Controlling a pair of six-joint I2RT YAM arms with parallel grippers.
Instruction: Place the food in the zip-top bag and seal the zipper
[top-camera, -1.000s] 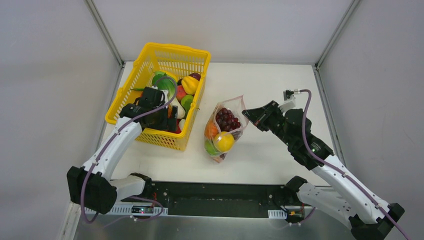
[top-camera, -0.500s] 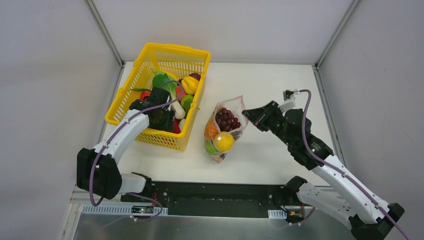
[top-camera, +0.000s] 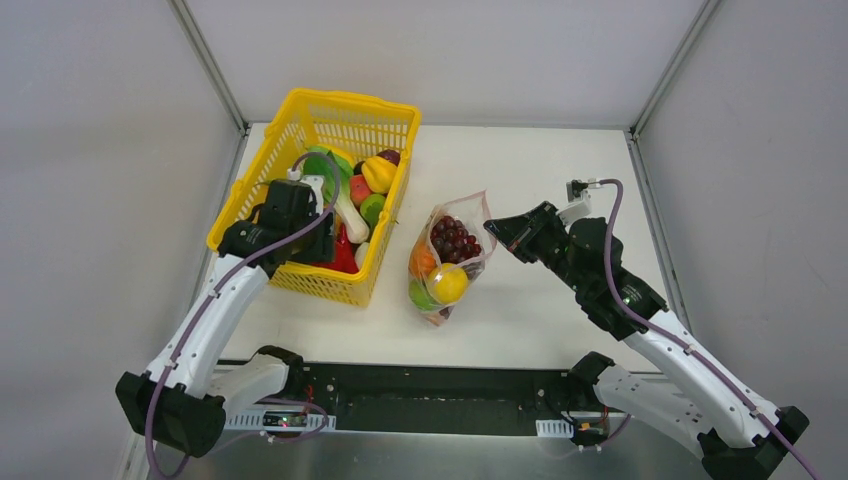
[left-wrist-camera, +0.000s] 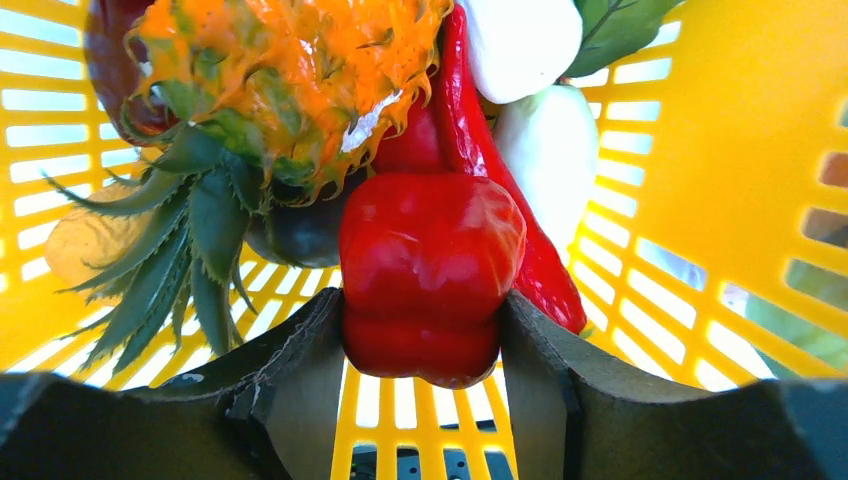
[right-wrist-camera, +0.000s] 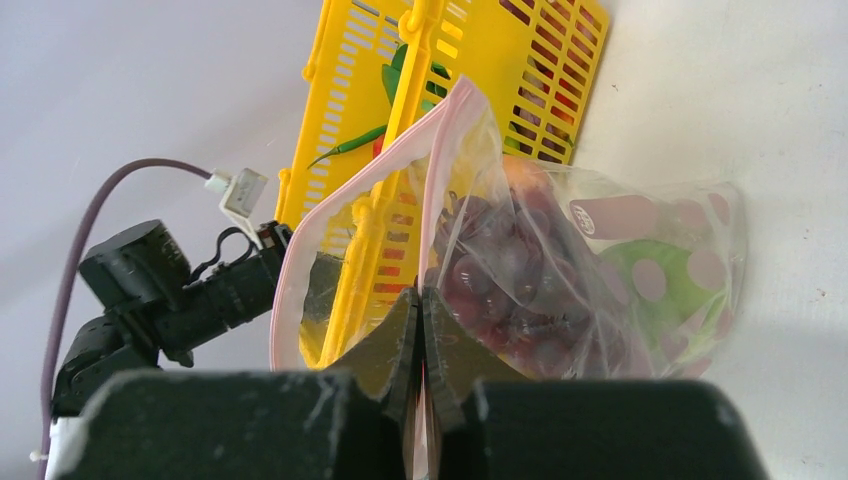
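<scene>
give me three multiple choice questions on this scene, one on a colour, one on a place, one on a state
1. The zipper on the zip-top bag is: A blue, B pink-red, C green.
2. The red pepper sits: A in the yellow basket, B in the bag, C on a plate.
3. The right claw is: A open, B shut on a banana, C shut on the bag's mouth edge.
B: the strip shows pink-red. A: yellow mesh surrounds it, gripped by the left claw. C: it pinches the edge.
</scene>
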